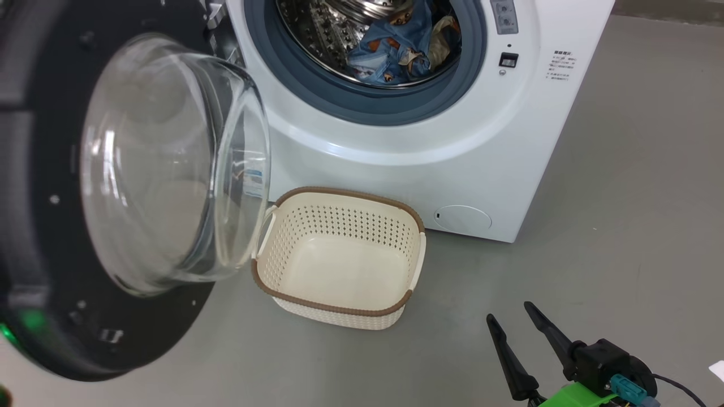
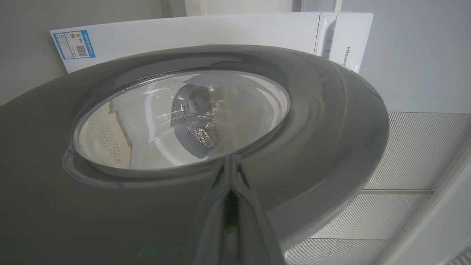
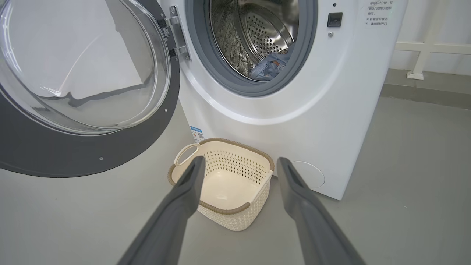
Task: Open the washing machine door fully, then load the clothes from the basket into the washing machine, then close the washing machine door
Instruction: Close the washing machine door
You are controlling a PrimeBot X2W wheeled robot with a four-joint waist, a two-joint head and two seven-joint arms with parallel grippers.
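With clothes (image 1: 396, 51) in, washing machine door (image 1: 34, 226) looks rigid, slippery.
Pinched together, left tool (image 2: 230, 193) meets its rim: push there; right tool (image 1: 510, 312) spread.

Grey brand lettering (image 2: 348, 56) at the upper front corner of the washing machine (image 2: 206, 31): reads "Hisen", with the rest hidden behind the washing machine door (image 2: 331, 121). Blue label sticker (image 2: 74, 44) on the washing machine's side panel, carrying a QR code and small coloured bars; print too small to read. Block of Chinese characters (image 1: 560, 65) on the washing machine's front, just right of the dark latch socket (image 1: 508, 59): a heading and several short lines, too fine to make out. Small grey plate (image 1: 503, 16) above that socket, bearing tiny symbols, illegible.
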